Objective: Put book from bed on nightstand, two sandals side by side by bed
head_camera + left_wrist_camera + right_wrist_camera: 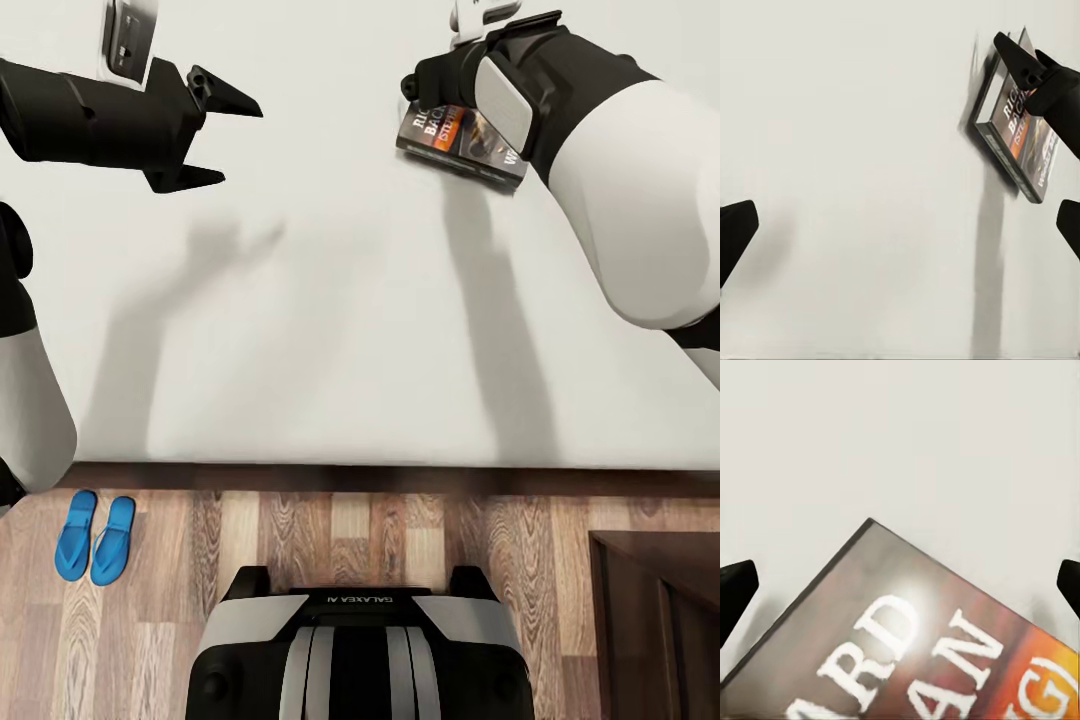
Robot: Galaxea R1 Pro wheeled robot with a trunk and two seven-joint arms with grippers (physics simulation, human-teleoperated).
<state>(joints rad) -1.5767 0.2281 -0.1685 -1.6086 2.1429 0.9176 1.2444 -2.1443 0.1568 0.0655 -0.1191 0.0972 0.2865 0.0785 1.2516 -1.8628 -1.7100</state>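
Note:
The book, with a dark cover, an orange band and white lettering, lies on the bed's off-white mattress at the far right. My right gripper hovers just over the book, open, one fingertip at each side of the cover. From the left wrist view the book looks tilted, with a right finger at its far edge. My left gripper hangs open over bare mattress at the far left. The two blue sandals lie side by side on the floor by the bed frame.
The bed's brown wooden frame runs across in front of me, with wood-plank floor below it. A dark-brown nightstand stands at the near right. My own base sits close to the frame.

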